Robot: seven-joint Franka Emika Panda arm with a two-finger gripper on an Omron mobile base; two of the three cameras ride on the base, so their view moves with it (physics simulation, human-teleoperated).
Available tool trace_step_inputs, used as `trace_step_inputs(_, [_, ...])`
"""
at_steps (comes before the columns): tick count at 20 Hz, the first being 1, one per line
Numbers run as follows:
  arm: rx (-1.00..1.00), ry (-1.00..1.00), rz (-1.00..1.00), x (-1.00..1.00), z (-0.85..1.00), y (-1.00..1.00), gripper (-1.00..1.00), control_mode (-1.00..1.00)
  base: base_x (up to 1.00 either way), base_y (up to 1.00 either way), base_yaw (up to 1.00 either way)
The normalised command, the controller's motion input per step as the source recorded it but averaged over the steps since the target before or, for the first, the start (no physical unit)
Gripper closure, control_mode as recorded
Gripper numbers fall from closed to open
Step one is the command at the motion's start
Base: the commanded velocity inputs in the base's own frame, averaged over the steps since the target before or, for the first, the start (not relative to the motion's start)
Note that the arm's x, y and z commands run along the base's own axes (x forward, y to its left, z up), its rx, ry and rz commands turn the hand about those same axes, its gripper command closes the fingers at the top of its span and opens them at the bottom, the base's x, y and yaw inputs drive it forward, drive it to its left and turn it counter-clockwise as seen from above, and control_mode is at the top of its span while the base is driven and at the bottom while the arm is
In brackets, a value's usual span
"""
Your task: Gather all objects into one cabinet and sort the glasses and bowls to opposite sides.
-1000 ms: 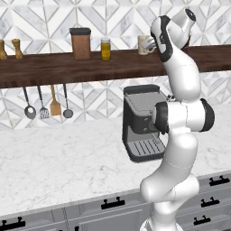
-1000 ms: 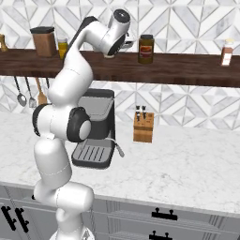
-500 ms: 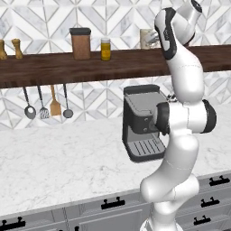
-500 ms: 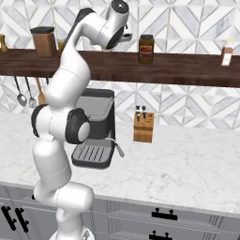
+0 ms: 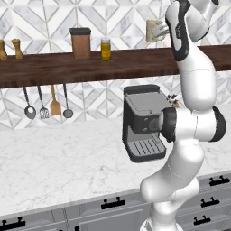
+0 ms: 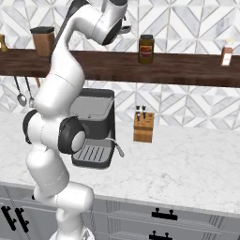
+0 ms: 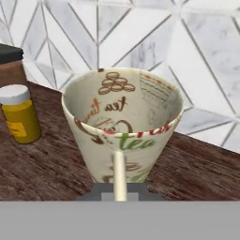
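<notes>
On the marble counter point(image 5: 54, 162), nearest the base, a black coffee machine point(image 5: 143, 122) stands toward the back edge, and in the right base view a wooden knife block point(image 6: 143, 127) stands just beside it, near the tiled wall. Above them the long wooden shelf point(image 5: 90, 65) runs along the wall, with four utensils point(image 5: 47, 103) hanging under its left part. On the shelf stand a brown canister point(image 5: 80, 43) and, just beside it, a yellow jar point(image 5: 105, 49); farther toward the right end the right base view shows a dark amber jar point(image 6: 146, 48) and a small bottle point(image 6: 227, 52). The arm reaches up to shelf height, and the gripper point(image 5: 161, 30) holds the cream mug point(image 5: 154, 30) by its handle, lifted just above the shelf's top, upright, right of the yellow jar. In the hand view the mug point(image 7: 123, 124) sits between the fingers, its printed inside facing the camera, with the shelf's boards and the tiled wall behind it.
</notes>
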Motion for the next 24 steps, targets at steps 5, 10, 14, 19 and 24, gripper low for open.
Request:
trace_step_inputs(5, [0.0, -0.1, 0.0, -0.3, 0.31, 0.0, 1.0, -1.0, 0.0, 0.0, 0.0])
trace_step_inputs(10, [0.0, 0.0, 0.0, 0.0, 0.01, 0.0, 1.0, 1.0, -0.23, 0.0, 0.0])
trace_step_inputs(14, [0.0, 0.0, 0.0, 0.0, 0.0, 0.0, 1.0, 1.0, -0.99, 0.0, 0.0])
trace_step_inputs(19, [0.0, 0.0, 0.0, 0.0, 0.0, 0.0, 1.0, 1.0, -0.99, 0.0, 0.0])
trace_step_inputs(24, [0.0, 0.0, 0.0, 0.0, 0.0, 0.0, 1.0, 1.0, -0.71, 0.0, 0.31])
